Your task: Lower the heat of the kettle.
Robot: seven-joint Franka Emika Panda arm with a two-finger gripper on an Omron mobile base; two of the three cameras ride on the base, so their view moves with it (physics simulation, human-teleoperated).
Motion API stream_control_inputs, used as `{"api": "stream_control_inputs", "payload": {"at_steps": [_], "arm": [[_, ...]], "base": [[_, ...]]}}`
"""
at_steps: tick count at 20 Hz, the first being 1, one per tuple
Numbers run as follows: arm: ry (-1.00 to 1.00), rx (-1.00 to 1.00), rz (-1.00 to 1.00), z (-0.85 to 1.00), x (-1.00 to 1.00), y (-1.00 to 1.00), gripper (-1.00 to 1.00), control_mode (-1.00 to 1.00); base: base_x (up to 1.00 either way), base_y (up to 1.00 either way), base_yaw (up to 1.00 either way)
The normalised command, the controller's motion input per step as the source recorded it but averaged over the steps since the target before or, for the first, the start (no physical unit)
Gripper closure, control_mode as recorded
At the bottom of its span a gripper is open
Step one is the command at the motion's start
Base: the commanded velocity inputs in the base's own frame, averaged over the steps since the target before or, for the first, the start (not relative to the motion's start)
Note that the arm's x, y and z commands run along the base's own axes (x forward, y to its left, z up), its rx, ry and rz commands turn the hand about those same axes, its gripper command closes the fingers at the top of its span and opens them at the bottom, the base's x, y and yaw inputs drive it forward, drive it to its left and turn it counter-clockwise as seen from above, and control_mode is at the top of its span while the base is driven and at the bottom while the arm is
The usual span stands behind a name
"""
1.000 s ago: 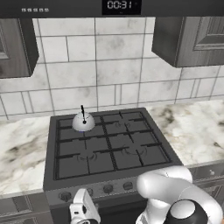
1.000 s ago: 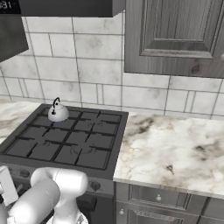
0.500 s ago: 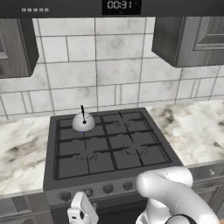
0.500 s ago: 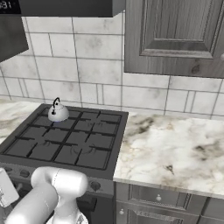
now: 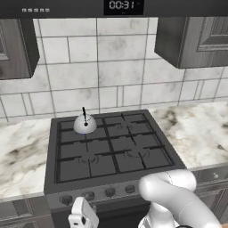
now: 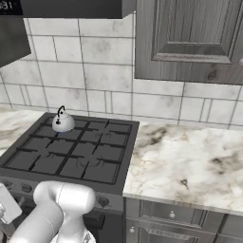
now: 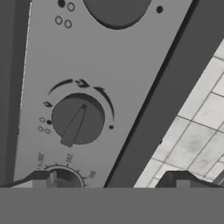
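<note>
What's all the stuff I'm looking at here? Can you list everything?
kettle: one, silvery-white with thin black handle, back left burner of the stove.
stove: one, dark grey gas top with black grates, set between the counters.
stove knobs: a row, dark grey, on the stove's front panel; one with a pointer bar is close in the hand view.
counter: marbled white, on both sides of the stove.
wall tiles: pale marbled, behind the stove.
upper cabinets: dark grey, above.
clock display: one, top edge.
arm: white, bottom.
gripper: open, before the knob panel.
</note>
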Motion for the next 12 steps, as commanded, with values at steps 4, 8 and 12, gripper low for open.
{"api": "stream_control_inputs", "payload": {"at_steps": [4,8,12], "arm": [[0.0,0.0,0.14,0.0,0.15,-0.01,-1.0,-1.0],[0.0,0.04,0.13,0.0,0.14,-0.01,-1.0,-1.0],[0.02,0.02,0.13,0.0,0.13,0.0,-1.0,-1.0]], "base": [[0.0,0.0,0.0],[0.0,0.0,0.0],[0.0,0.0,0.0]]}}
